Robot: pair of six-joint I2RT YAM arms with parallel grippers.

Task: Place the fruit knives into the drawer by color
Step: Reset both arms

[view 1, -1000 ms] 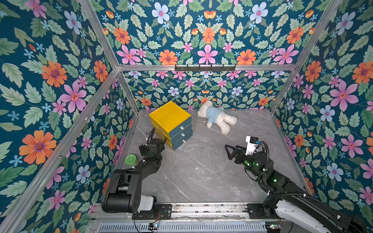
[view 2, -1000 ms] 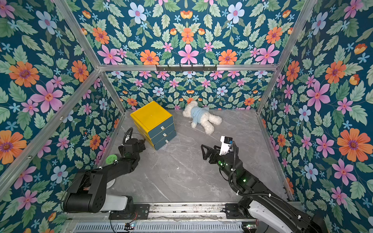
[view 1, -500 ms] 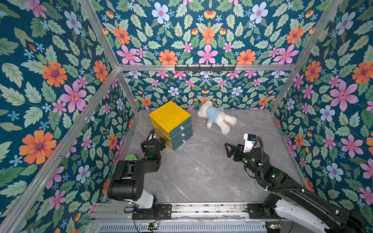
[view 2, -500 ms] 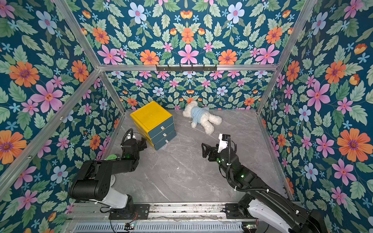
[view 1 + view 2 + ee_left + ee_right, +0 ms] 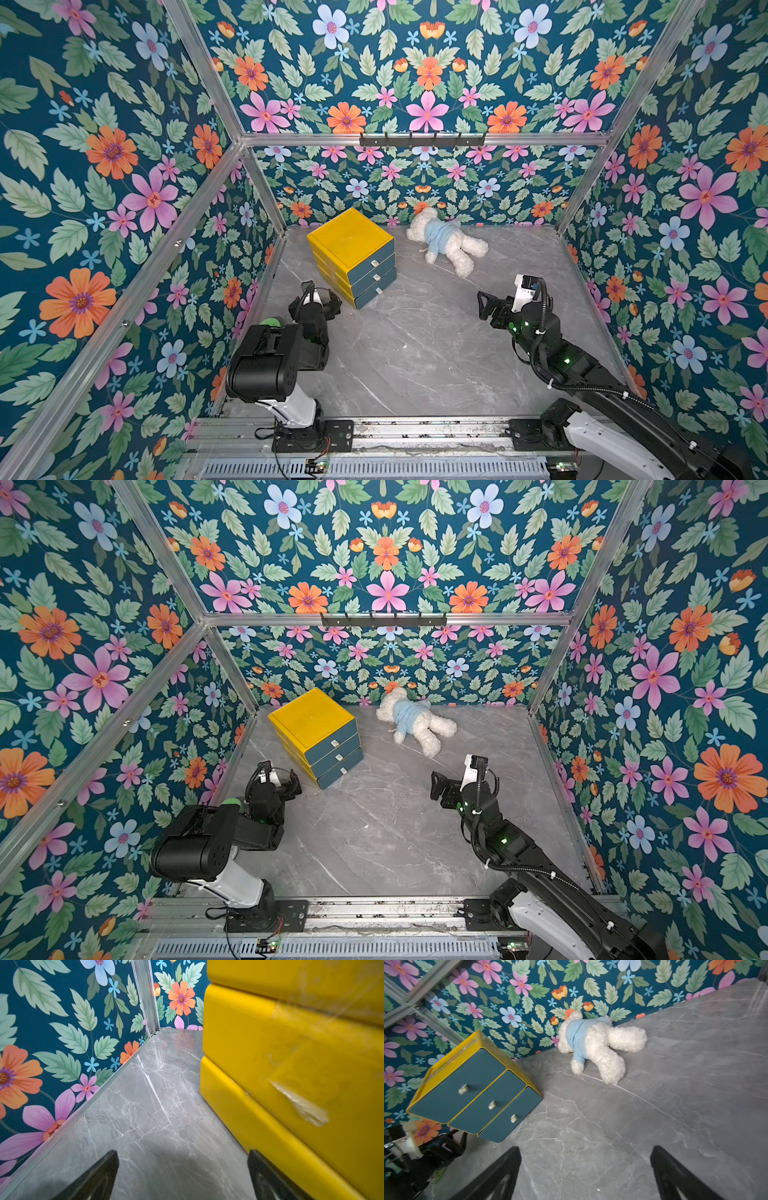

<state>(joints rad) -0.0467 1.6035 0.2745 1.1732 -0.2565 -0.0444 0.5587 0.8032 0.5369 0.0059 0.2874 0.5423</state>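
Floral walls box in a grey marble table (image 5: pixel 415 361). Near the back wall stands the yellow cabinet (image 5: pixel 349 239), its three teal drawers (image 5: pixel 471 1093) all shut. Beside the cabinet's yellow side wall, the left gripper (image 5: pixel 182 1156) sits low, jaws wide apart and empty, with one finger just beside that wall. Well right of the cabinet, the right gripper (image 5: pixel 487 305) hovers with jaws spread, holding nothing. A bear (image 5: pixel 444 243) lies face down, right of the cabinet. Where the knives are I cannot tell.

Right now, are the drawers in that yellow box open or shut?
Shut. All three blue drawers sit flush in the box; none is pulled out.
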